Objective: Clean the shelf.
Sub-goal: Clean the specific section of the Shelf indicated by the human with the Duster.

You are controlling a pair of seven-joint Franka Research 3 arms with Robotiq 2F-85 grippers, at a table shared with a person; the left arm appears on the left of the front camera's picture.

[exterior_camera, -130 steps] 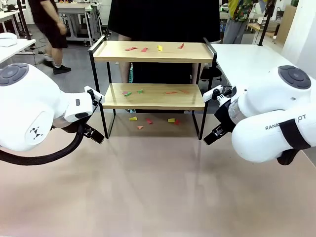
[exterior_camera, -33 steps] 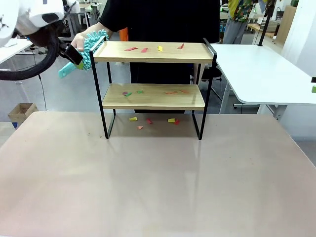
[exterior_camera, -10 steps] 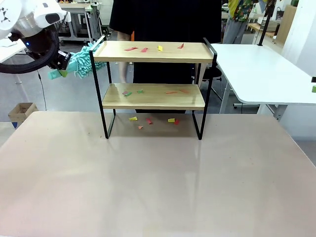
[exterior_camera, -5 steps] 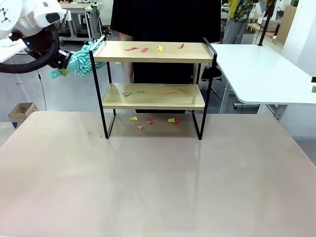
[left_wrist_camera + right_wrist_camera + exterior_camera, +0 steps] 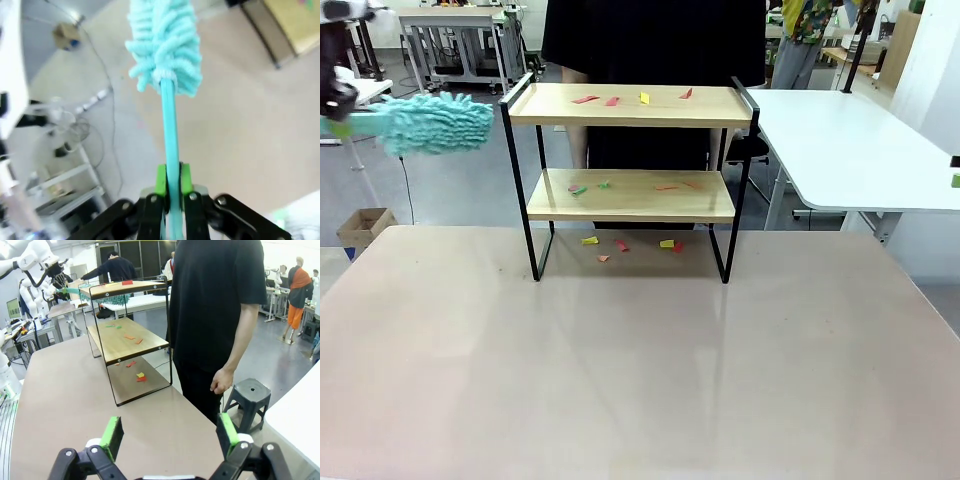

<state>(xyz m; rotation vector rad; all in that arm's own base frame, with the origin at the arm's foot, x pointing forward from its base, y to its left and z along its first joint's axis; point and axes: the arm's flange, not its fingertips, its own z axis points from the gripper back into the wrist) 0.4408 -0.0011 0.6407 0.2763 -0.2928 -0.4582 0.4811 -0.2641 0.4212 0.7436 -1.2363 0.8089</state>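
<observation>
1. Step in hand: duster gripped and ready, wiping not yet begun by the look of it, since paper scraps [image 5: 585, 99] lie on every level.
2. The shelf [image 5: 630, 118] stands on the tan table [image 5: 640, 380] at 12 o'clock from the table's middle, near the far edge. A person [image 5: 650, 40] stands right behind it.
3. Scraps: red and yellow ones sit on the top board and green and orange ones on the lower board. More lie on the table between the legs.
4. The duster [image 5: 435, 125] has a fluffy teal head, motion-blurred. It hangs in the air at 9 o'clock from the top board, near the frame's left end and apart from it.
5. The left gripper [image 5: 172, 182] is clamped tight on the duster's thin teal handle, with a green pad on each side. In the left wrist view the head points to 12 o'clock.
6. The right gripper [image 5: 169, 432] has its jaws spread wide, with nothing between them and nothing touched. In its wrist view the shelf sits at 11 o'clock, seen from one end, and the person's hand [image 5: 220, 382] is between 3 and 4 o'clock.
7. Next move, my read: carry the head toward 3 o'clock, over the raised end rail and down onto the top board. Then drag it along to push the scraps off.
8. Needs: head low and flat, and light pressure, as the rack looks light and could slide. The person is close behind, so keep the sweep short of them.
</observation>
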